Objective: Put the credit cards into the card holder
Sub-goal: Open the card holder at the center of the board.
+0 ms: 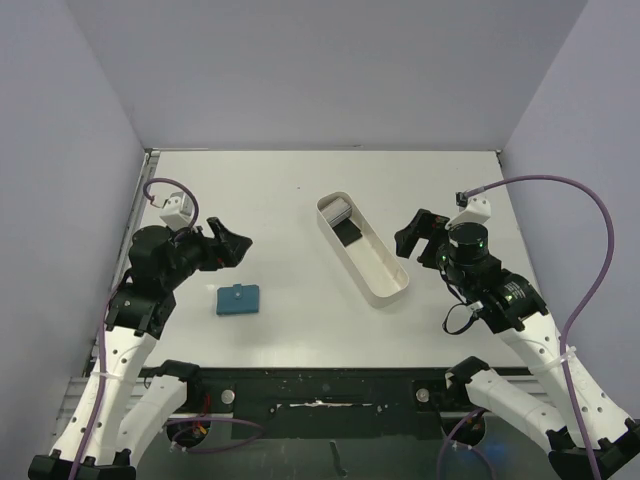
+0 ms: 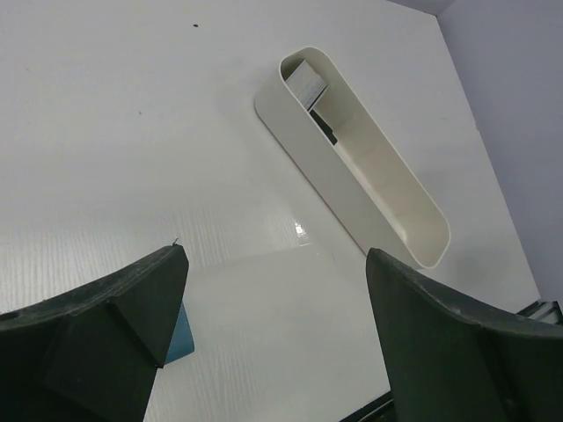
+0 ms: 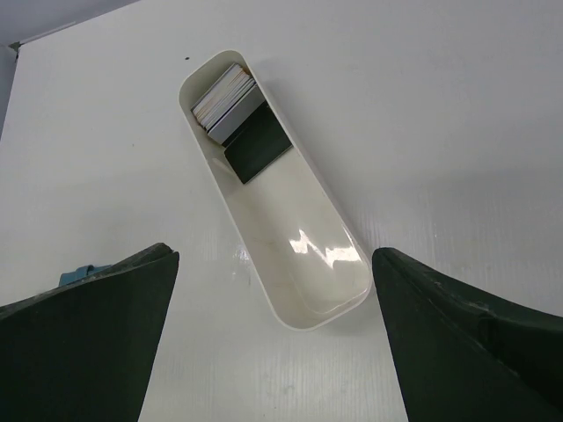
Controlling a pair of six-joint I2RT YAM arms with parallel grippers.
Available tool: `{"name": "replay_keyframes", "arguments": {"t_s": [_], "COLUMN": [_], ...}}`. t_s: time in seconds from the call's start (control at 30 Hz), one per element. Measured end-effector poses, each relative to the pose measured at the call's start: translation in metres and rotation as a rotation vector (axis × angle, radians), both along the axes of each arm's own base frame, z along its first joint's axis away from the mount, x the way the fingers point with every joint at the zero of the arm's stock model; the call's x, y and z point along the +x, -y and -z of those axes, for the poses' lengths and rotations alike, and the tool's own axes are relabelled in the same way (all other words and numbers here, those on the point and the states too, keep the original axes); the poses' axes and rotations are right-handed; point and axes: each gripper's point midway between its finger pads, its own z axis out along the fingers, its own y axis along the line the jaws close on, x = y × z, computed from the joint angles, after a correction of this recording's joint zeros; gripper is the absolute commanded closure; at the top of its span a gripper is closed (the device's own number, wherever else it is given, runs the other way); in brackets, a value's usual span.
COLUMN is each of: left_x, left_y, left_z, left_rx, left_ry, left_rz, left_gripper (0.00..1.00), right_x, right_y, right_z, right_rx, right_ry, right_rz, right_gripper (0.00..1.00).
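White table [image 1: 300, 200], lilac walls [image 1: 60, 150] | credit cards [image 3: 227, 101] stacked at far end of white tray [image 1: 385, 290] — none yet in card holder [image 1: 238, 299] | card holder folded shut on table, near left hand [image 1: 228, 245], well apart from tray | left hand and right hand [image 1: 420, 236] both spread, empty — whole job ahead

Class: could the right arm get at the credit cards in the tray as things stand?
Probably yes. The right gripper is open beside the tray, nothing between them. The credit cards lie uncovered at its far end, though the walls may cramp the grip.
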Motion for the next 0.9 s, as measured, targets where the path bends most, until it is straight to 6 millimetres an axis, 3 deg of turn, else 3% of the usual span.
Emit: {"name": "replay_keyframes", "arguments": {"t_s": [0.4,0.6,0.8,0.9], "left_x": [0.012,0.026,0.023,0.021], "left_y": [-0.009,-0.032,-0.062,-0.071], "left_z": [0.015,0.058,0.104,0.119], "left_rx": [0.008,0.011,0.047,0.045], "left_ry": [-0.059,-0.254,-0.445,-0.495], "left_rz": [-0.078,-0.293,-0.526,-0.613], "left_gripper": [0.17,0.25,0.37,0.38], "right_x": [0.000,0.001,0.001,0.001], "right_y": [0.000,0.000,0.001,0.002], "right_z": [0.001,0.002,0.002,0.003], "right_rx": [-0.002,-0.006,-0.012,-0.020], "right_ry": [-0.002,-0.006,-0.004,-0.006], "right_rz": [0.000,-0.001,0.001,0.006], "right_gripper": [0.03,0.02,0.02,0.02]}}
